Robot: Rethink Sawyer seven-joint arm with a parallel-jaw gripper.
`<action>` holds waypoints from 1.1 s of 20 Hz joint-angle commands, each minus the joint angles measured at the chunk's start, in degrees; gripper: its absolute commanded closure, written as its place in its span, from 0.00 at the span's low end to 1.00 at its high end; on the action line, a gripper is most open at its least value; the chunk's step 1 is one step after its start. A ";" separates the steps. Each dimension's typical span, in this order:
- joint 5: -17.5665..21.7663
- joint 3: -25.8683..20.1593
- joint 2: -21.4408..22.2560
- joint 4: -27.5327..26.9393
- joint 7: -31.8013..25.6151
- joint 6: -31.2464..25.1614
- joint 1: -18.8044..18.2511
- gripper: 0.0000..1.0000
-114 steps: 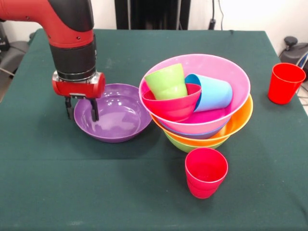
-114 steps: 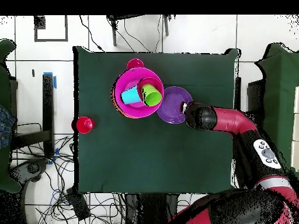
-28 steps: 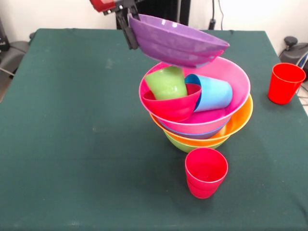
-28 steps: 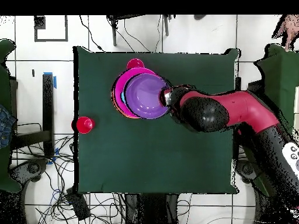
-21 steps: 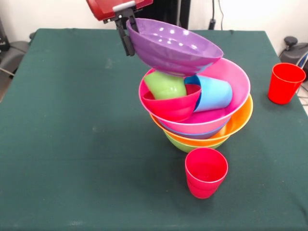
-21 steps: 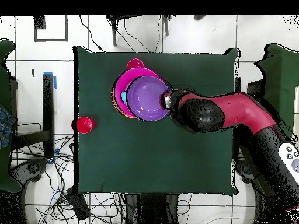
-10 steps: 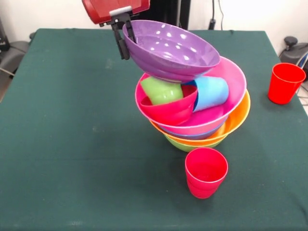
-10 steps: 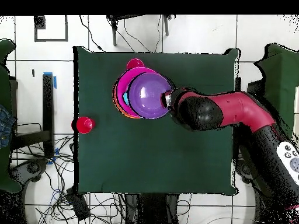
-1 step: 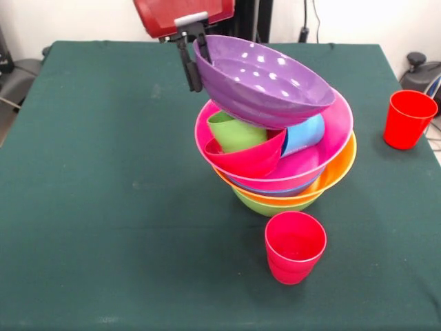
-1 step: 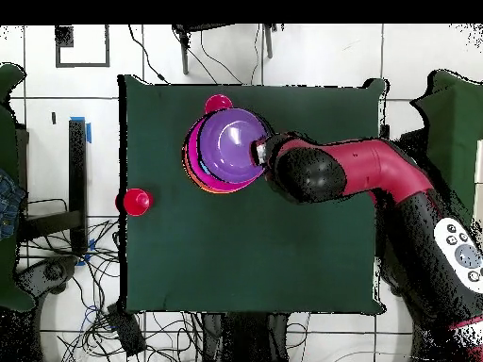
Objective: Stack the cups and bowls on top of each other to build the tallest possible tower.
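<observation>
My gripper (image 9: 193,61) is shut on the left rim of the purple bowl (image 9: 269,81), one finger inside and one outside. The bowl is tilted and sits over the tower, on the lime green cup (image 9: 234,132) and the sky blue cup (image 9: 307,133). The green cup stands in the small red bowl (image 9: 249,157). Both lie in the pink bowl (image 9: 340,129), which nests in the orange bowl (image 9: 339,172), a blue rim (image 9: 275,194) and the lime green bowl (image 9: 266,207). From overhead the purple bowl (image 10: 229,143) covers the pile, with my gripper (image 10: 259,151) at its right rim.
One red cup (image 9: 295,246) stands in front of the tower, another red cup (image 9: 408,118) near the right edge of the green table (image 9: 83,207). Overhead, the two red cups (image 10: 219,102) (image 10: 135,201) flank the pile and my arm (image 10: 340,174) reaches in from the right.
The purple bowl was lifted off the table, carried over the tower and lowered onto the cups. In the last half second it shifted right in the front view, and the pile rocked.
</observation>
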State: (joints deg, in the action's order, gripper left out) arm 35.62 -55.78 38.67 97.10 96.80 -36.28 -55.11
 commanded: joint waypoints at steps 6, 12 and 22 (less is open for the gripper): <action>-0.38 5.80 -0.61 -2.76 4.05 2.19 3.64 1.00; -1.75 6.50 -0.88 -2.47 4.90 2.62 3.52 1.00; -6.32 8.64 -1.43 -2.23 8.17 2.59 4.47 0.00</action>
State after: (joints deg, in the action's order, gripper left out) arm 31.89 -52.40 38.55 97.04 96.80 -36.28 -53.72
